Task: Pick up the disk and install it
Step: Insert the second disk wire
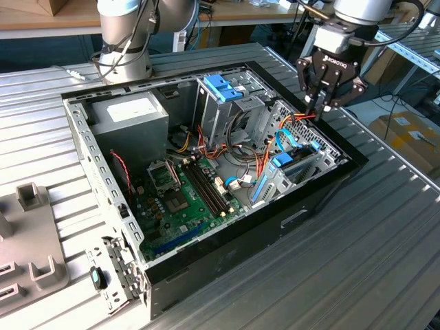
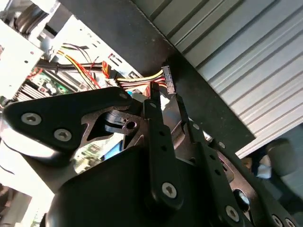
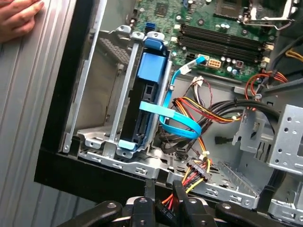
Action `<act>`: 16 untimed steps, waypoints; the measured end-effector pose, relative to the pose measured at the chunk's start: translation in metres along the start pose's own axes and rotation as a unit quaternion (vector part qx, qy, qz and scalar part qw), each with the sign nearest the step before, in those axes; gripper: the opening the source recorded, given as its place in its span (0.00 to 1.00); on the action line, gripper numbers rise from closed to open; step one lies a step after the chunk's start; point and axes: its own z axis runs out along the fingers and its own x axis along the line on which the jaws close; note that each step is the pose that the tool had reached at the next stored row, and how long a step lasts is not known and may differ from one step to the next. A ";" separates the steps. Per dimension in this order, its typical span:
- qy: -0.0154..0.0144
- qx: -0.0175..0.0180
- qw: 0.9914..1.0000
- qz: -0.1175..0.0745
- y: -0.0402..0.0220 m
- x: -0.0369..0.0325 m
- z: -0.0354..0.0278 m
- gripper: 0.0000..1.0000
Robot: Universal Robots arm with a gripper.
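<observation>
Jaws drawn close together, the gripper hangs over the open computer case at its corner on the exterior view's right, its fingertips pinching a small cable connector that trails red, yellow and black wires. In the first wrist view the two fingers meet right at that connector, just above the case's black rim. Beyond the fingers, down inside the case, the disk sits on edge in a metal bay along the side wall, framed by its light blue carrier rail, with a flat blue data cable looping across its face. In the exterior view the disk lies low in the case, below the gripper and apart from it. Farther in, the green motherboard covers the case floor, and a metal drive cage topped by a blue bracket stands near the far wall beside the grey power supply. A person's hand rests on the ribbed table outside the case.
</observation>
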 end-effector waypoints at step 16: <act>0.003 0.023 0.981 -0.195 0.0000 0.0000 0.0000 0.29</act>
